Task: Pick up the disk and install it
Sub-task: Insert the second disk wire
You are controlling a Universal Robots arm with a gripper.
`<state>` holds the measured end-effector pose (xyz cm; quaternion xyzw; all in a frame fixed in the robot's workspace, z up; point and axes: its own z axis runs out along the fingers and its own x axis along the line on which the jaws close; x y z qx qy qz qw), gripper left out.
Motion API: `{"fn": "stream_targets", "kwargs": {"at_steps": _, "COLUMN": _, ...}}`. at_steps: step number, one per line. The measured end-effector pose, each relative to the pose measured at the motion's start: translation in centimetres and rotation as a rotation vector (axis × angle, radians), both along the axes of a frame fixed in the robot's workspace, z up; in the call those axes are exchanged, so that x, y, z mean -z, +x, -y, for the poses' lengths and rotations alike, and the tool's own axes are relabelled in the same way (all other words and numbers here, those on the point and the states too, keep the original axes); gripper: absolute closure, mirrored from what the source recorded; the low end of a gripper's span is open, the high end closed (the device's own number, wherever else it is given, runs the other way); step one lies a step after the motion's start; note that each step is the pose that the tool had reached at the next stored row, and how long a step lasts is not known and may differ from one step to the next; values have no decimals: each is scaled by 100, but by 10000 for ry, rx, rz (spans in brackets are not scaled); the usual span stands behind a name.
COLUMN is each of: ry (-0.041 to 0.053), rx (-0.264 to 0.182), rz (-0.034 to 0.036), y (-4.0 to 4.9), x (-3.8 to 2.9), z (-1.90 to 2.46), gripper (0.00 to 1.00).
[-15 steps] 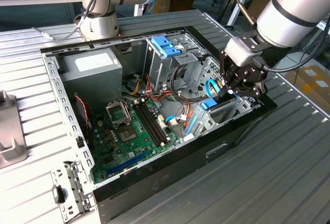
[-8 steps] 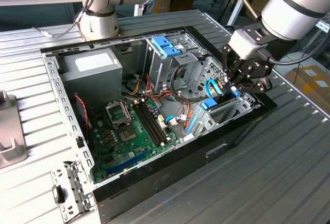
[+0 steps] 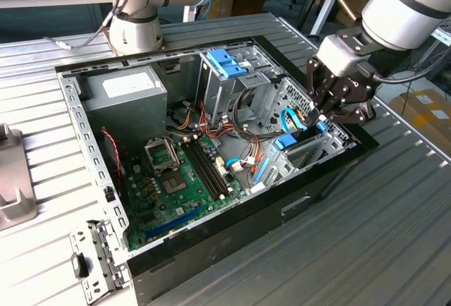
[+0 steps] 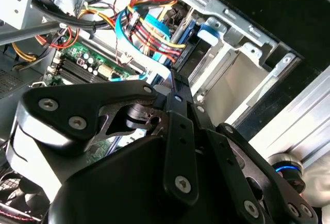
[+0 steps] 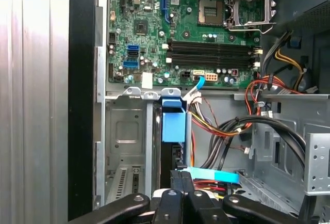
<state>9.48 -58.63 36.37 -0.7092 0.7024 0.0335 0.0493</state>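
The disk (image 3: 297, 139) stands on edge in the drive bay at the open computer case's corner on the exterior view's right. Its blue bracket (image 5: 172, 120) faces the motherboard, and its dark edge runs back under my fingers. The second wrist view shows the bracket's tab (image 4: 209, 32) at the mouth of the bay. My gripper (image 3: 320, 120) hangs right over the disk's end nearest the case wall, with its fingers (image 5: 176, 178) pressed together and nothing between them. I cannot tell whether they touch the disk. The black linkage (image 4: 175, 131) hides the rest of the bay.
Red, yellow and black cables (image 5: 221, 126) and a light-blue ribbon (image 5: 214, 175) crowd the space beside the bay. The motherboard (image 3: 176, 179), the grey power-supply box (image 3: 123, 91) and a blue-latched drive cage (image 3: 225, 63) sit deeper inside. A second arm's base (image 3: 137, 31) stands behind the case.
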Motion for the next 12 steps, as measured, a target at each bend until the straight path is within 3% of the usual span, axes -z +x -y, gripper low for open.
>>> {"fn": "stream_targets", "kwargs": {"at_steps": 6, "ry": 1, "rx": 0, "rz": -24, "y": 174, "x": -21, "z": 0, "gripper": 90}}
{"fn": "stream_targets", "kwargs": {"at_steps": 12, "ry": 1, "rx": 0, "rz": -79, "y": 358, "x": -99, "z": 0, "gripper": 90}}
